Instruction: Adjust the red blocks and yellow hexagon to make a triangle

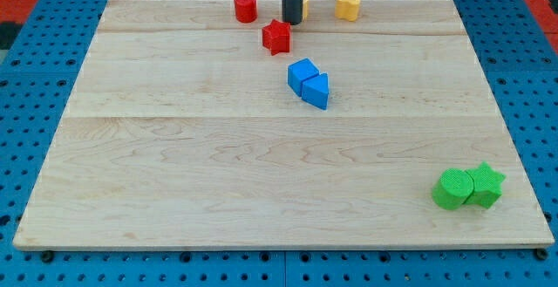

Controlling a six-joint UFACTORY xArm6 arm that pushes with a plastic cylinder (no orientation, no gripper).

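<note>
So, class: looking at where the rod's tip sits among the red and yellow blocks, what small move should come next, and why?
Probably a short push toward the view's left on the yellow block half hidden behind the rod. My tip sits between the red cylinder and the yellow heart, just above the red star; that hidden yellow block crowds the would-be triangle.

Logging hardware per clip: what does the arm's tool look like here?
Only a straight dark rod shows, near-black with a slight sheen, plain and cylindrical, entering from the view's top. My tip ends bluntly. No cables, markings or coverings are visible; the rest of the arm is out of frame.
</note>
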